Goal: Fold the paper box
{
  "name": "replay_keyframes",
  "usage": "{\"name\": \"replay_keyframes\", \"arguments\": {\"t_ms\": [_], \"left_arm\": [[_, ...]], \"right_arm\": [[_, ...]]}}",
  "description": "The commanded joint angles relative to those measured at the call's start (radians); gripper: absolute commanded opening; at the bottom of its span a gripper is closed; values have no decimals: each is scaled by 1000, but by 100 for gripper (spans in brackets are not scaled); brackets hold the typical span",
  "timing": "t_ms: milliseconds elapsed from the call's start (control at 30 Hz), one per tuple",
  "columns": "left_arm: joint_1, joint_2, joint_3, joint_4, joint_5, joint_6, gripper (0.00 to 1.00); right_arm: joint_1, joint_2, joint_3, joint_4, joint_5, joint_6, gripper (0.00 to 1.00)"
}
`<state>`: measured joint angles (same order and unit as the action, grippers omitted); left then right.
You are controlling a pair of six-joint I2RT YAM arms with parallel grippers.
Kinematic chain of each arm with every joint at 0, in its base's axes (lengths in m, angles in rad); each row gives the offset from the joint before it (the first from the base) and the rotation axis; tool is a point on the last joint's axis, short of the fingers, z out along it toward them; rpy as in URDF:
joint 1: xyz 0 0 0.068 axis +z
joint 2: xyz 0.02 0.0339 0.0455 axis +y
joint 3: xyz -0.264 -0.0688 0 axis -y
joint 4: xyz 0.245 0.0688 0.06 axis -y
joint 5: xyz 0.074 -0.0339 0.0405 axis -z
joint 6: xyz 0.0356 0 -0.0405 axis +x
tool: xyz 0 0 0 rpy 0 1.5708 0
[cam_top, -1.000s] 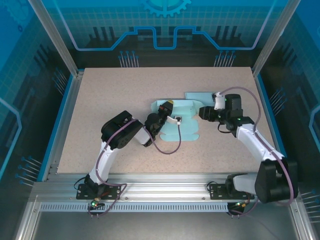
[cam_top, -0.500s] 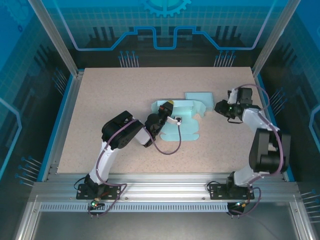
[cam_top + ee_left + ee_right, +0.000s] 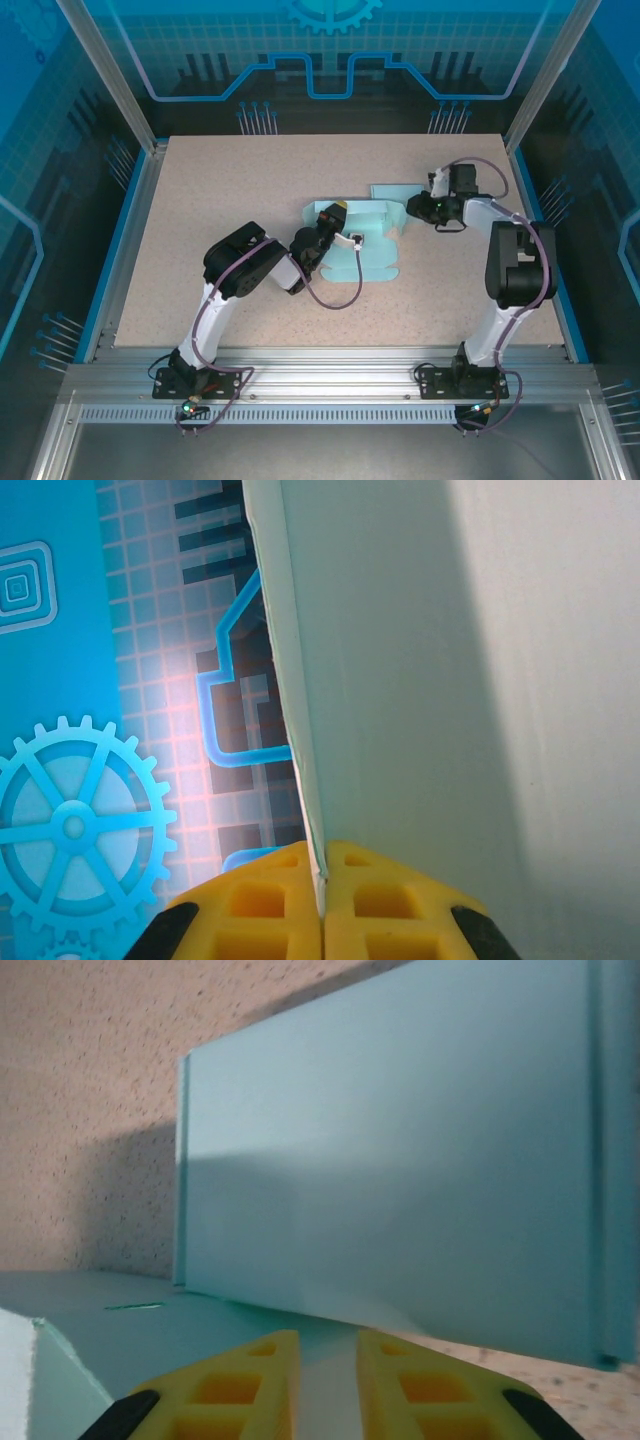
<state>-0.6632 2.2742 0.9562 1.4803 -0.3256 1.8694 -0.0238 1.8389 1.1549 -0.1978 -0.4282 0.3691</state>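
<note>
**3 cams: 1 fixed overhead, 2 wrist close-ups**

Top ext. sits high at the near edge, angled down & fwd, far enough to take in the whole table [image 3: 200,200]. L wrist cam looks out past the left gripper [image 3: 322,865], v. close, edge-on to a raised wall of the paper box [image 3: 420,680], w/ the blue backdrop [image 3: 80,810] beyond. R wrist cam sits above the tabletop, angled down at it, past the right gripper [image 3: 328,1345], close to the same box. All 3 share the box, mid-table.
</note>
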Motion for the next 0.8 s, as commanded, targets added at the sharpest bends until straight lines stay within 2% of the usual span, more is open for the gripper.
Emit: {"name": "replay_keyframes", "arguments": {"t_ms": [0, 200, 767], "left_arm": [[0, 41, -4, -81, -10, 62, 0], [12, 40, 0, -81, -7, 54, 0], [12, 54, 8, -82, 0, 54, 0]], "right_arm": [[32, -4, -24, 42, -21, -29, 24], [71, -56, -107, 90, 2, -37, 26], [138, -140, -171, 90, 53, -93, 31]]}}
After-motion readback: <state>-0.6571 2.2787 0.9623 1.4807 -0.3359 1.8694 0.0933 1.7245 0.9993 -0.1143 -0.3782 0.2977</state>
